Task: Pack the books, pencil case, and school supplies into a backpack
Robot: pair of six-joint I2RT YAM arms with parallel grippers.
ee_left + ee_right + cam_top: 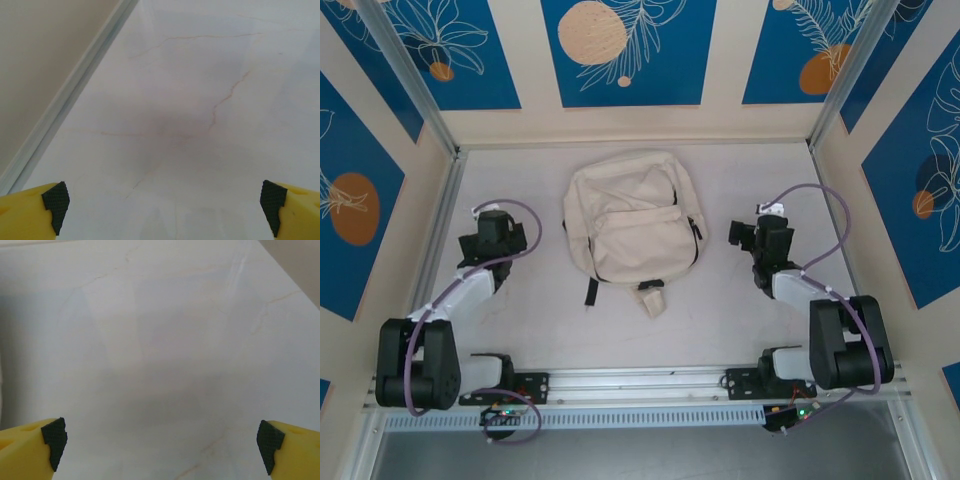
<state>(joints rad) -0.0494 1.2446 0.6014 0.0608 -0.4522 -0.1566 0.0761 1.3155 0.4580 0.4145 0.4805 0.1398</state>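
Left gripper (pixel 162 205) and right gripper (pixel 160 440) are hanging wide open, empty; the backpack (pixel 632 225) is lying between them; better one is pinning it while the other is pulling the zip (pixel 696 232).

Backpack (pixel 632 225): flat on the table (pixel 720 330), midway between left and right, closer to the back wall (pixel 630 122) than to the near edge.
Left gripper (pixel 164 204): left of the backpack, apart from it, over bare table, near the left wall (pixel 40 75).
Right gripper (pixel 162 441): right of the backpack, apart from it, over bare table.
Rail (pixel 640 380): along the table's near edge, in front of the backpack.
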